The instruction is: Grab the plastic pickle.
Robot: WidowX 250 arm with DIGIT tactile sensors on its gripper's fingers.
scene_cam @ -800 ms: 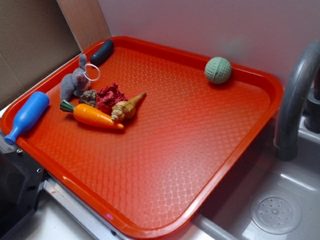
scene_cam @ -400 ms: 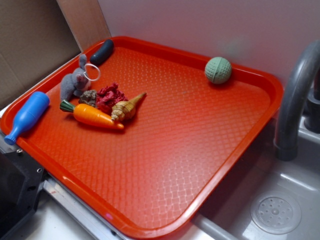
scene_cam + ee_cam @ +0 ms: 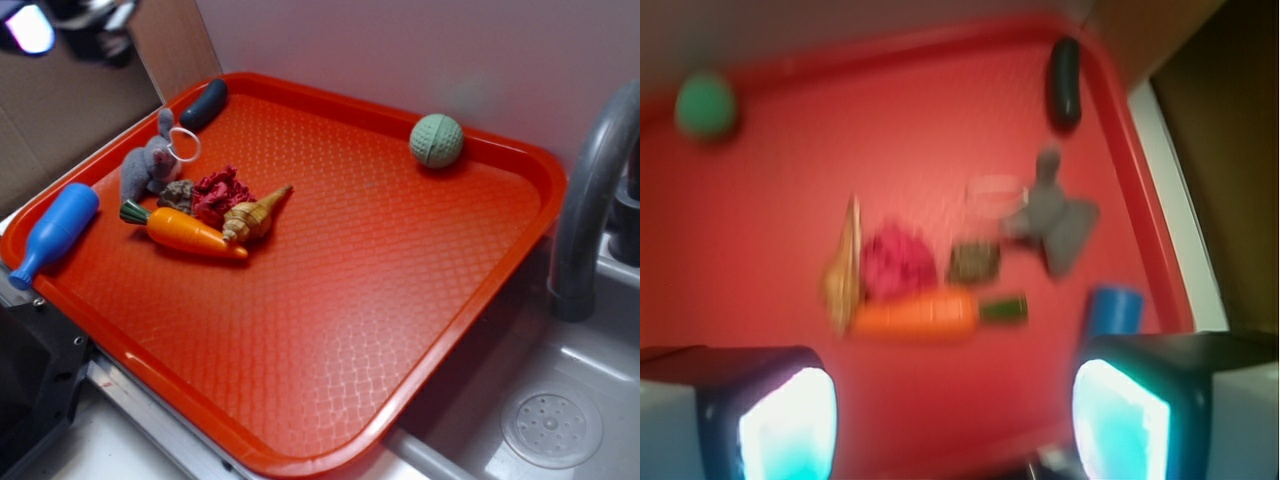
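Red plastic tray (image 3: 330,330) with a waffle-textured floor, set beside a grey toy sink and faucet (image 3: 590,190), against a pale wall with a cardboard panel behind the tray's far-left corner.

Gripper (image 3: 955,415) high above the tray, fingers (image 3: 785,425) spread wide apart with nothing between them; seen in the exterior view only as a blurred dark shape at the top-left edge. Wide stance judged suited to straddling a slim object from above.

Below the jaws in the wrist view, at the tray's left side: orange toy carrot with a green top (image 3: 185,232), tan spiral shell-shaped toy (image 3: 255,215) touching it, crumpled red scrap (image 3: 220,192), small brown lump (image 3: 178,194). Just beyond, grey stuffed toy with a white ring (image 3: 152,165). Bright blue bottle-shaped toy (image 3: 55,232) lying against the tray's left rim.

Small, smooth, near-black sausage-shaped plastic pickle (image 3: 204,104) in the tray's far-left corner, lying along the rim, clear of the cluster. Rim close beside it: likely to crowd one finger on descent. Pale green dimpled ball (image 3: 436,140) alone at the tray's far-right rim, well apart.

Reach toward the corner not yet made; grasp judged barely begun.
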